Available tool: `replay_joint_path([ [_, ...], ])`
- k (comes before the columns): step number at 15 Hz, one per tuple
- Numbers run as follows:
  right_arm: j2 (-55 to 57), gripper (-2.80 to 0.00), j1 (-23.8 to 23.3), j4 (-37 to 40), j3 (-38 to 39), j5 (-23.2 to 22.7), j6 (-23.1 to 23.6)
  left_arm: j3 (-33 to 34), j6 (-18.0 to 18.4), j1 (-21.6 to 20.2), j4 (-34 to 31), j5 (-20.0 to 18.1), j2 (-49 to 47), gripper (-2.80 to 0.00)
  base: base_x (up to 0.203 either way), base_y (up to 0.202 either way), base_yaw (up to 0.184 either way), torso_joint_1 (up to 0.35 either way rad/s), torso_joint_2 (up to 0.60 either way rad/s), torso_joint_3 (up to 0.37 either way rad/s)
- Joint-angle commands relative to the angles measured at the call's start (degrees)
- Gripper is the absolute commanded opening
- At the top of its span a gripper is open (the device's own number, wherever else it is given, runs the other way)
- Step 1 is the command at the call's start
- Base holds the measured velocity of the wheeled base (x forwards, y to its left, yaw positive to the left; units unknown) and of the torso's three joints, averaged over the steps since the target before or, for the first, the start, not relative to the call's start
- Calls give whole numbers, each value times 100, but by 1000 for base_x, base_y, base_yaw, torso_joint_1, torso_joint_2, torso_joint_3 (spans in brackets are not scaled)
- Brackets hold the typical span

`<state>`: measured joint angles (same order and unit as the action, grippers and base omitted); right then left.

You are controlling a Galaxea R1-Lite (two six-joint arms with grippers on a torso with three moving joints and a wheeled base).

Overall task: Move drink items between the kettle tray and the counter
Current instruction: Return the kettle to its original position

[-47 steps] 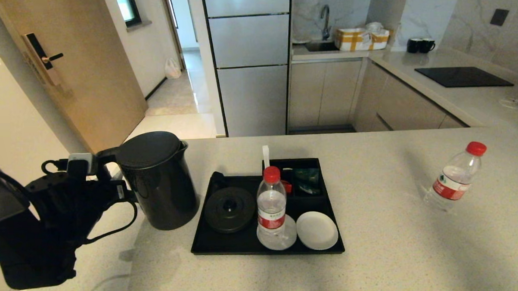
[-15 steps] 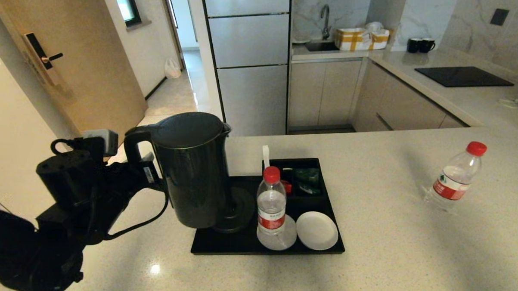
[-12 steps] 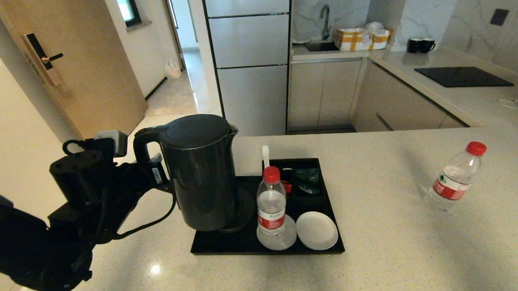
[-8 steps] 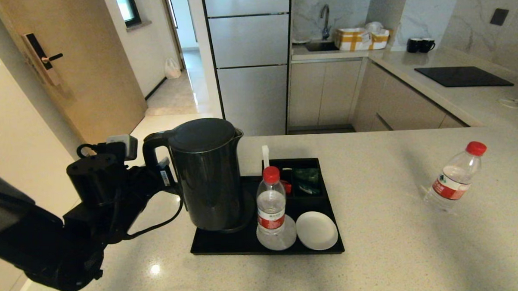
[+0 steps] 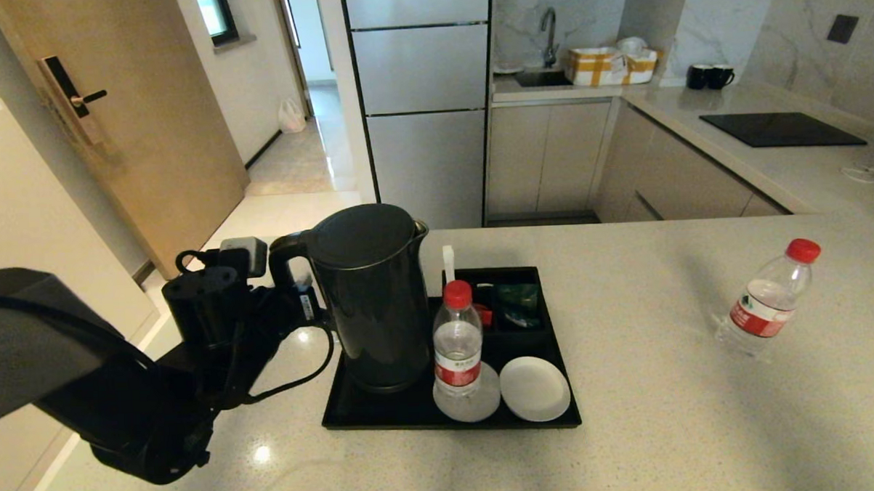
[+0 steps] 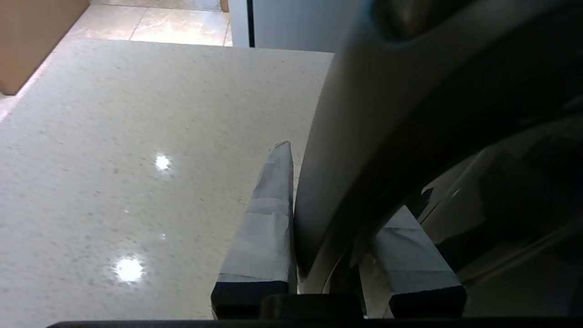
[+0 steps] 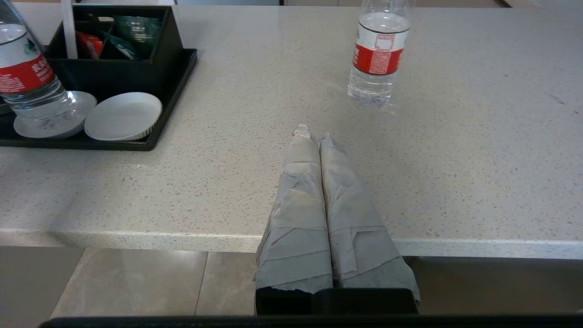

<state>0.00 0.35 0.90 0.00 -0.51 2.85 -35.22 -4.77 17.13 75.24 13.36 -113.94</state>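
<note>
On the kettle tray (image 5: 385,418), my left gripper (image 5: 304,302) is clamped on the kettle (image 5: 377,298) handle.
Kettle stands upright beside one water bottle (image 5: 456,346); right gripper (image 7: 314,136), jaws together, waits at the counter (image 5: 668,412) edge.

The black kettle (image 5: 377,298), which had stood on the counter (image 5: 668,419) left of the tray (image 5: 414,413), was lifted by its handle in the left gripper (image 5: 293,298) and carried rightward over the tray's round base.
</note>
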Motion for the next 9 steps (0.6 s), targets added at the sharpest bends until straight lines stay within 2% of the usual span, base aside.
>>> replay_joint_path([
  [1, -9, -280, 0, -2, 0, -2, 5, 68, -24, 97, -1, 9, -181, -280, 0, 0, 0, 0, 0, 0],
  [5, -9, -280, 0, -2, 0, -2, 5, 367, 20, 97, 272, 18, -181, -280, 0, 0, 0, 0, 0, 0],
  [7, -9, -280, 0, -2, 0, -2, 5, 528, 159, 90, 685, 20, -209, -280, 0, 0, 0, 0, 0, 0],
  [9, -9, -280, 0, -2, 0, -2, 5, 549, 302, 83, 664, 12, -61, -280, 0, 0, 0, 0, 0, 0],
])
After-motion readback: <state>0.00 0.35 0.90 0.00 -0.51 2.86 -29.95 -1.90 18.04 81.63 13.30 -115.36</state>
